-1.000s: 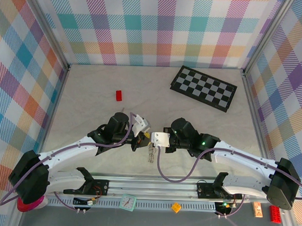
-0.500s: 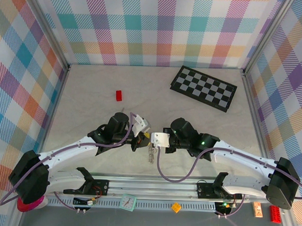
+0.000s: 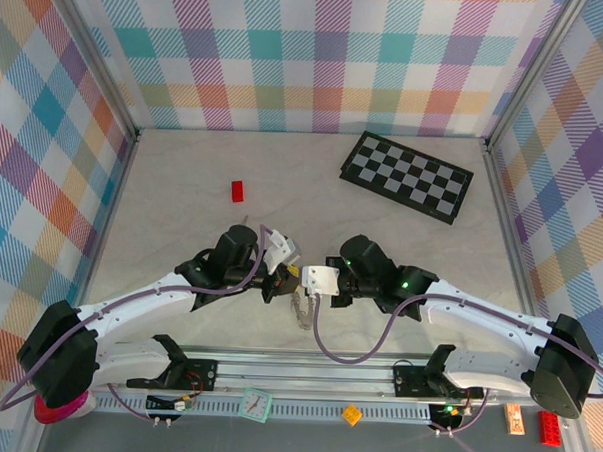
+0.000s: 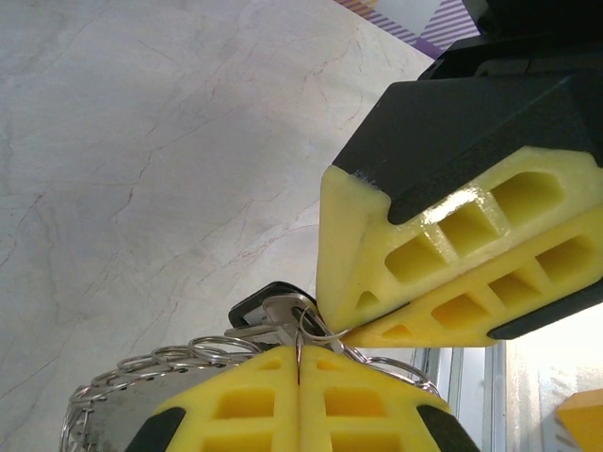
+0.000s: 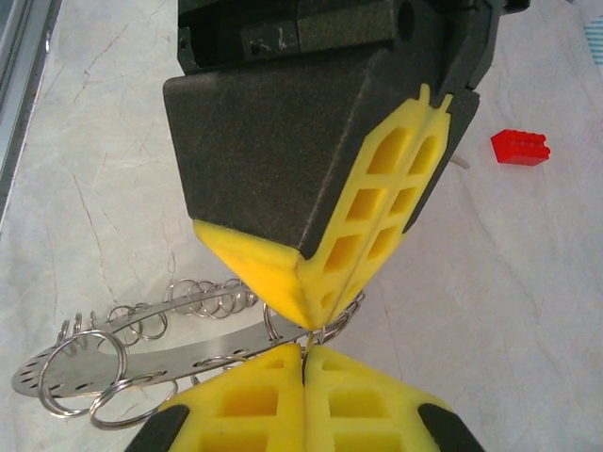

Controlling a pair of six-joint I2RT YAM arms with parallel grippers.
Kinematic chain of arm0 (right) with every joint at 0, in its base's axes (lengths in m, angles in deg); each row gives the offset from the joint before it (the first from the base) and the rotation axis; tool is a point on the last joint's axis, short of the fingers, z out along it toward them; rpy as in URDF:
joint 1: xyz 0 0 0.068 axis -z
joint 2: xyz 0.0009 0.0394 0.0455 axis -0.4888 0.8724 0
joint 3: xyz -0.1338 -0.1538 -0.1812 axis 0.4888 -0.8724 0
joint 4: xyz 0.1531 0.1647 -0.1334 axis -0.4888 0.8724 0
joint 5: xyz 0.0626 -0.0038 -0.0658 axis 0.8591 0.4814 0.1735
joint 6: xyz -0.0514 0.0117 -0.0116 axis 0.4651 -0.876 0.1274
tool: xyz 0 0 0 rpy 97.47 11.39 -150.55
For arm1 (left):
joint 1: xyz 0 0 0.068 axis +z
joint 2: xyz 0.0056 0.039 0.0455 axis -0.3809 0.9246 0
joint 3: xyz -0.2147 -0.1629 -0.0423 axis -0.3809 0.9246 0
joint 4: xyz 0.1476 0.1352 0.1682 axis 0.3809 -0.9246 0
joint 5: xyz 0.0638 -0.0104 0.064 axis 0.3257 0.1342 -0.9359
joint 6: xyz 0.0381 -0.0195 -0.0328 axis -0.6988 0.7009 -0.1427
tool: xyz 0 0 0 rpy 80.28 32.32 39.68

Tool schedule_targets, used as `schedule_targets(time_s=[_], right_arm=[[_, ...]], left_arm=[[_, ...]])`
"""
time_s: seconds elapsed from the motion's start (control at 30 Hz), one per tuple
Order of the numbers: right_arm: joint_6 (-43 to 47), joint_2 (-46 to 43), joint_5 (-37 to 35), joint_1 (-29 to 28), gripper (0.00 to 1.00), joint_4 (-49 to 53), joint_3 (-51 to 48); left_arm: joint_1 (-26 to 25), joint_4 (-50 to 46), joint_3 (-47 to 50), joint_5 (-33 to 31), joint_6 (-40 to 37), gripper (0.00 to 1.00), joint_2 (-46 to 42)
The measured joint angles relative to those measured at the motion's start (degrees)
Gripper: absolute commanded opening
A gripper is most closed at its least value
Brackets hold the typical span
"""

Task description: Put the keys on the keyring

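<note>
**Both jaws clamped at the ring, and the cluster has swung a little**

At ten o'clock from where my two grippers meet, the red brick (image 3: 237, 191) lies well apart on the table (image 3: 182, 221) and plays no part in this.

My left gripper (image 4: 298, 377) is pressed together. A thin wire rises out of its seam, and I take that wire for a loop of the keyring (image 3: 302, 311). At eleven o'clock from those tips sits the black key (image 4: 267, 303), its head against the wire. I cannot tell whether it is already threaded.

In the top view the keyring hangs at six o'clock from the meeting point, just above the table. My right wrist camera shows it as a perforated silver strip carrying several rings. A second ago it hung nearly straight. Now its lower end has drifted toward five o'clock.

My right gripper (image 5: 303, 372) is also pressed together, with the same fine wire at its seam, tip to tip with the left. Its wrist has eased slightly toward three o'clock. Neither pair of jaws has let go or widened.

I judge this a small tug to work the wire along, not a finished step, so the threading is still in hand.

The chequered board (image 3: 408, 177) lies well apart at one o'clock.
</note>
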Motion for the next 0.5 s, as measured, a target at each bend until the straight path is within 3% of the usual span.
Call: schedule_targets(time_s=[0.33, 0.5], right_arm=[[0.0, 0.63, 2.49, -0.13, 0.0, 2.08, 0.07], [0.24, 0.09, -0.44, -0.13, 0.0, 0.35, -0.37]], left_arm=[[0.0, 0.5, 0.0, -0.59, 0.0, 0.0, -0.02], [0.0, 0.5, 0.0, -0.55, 0.11, 0.0, -0.02]])
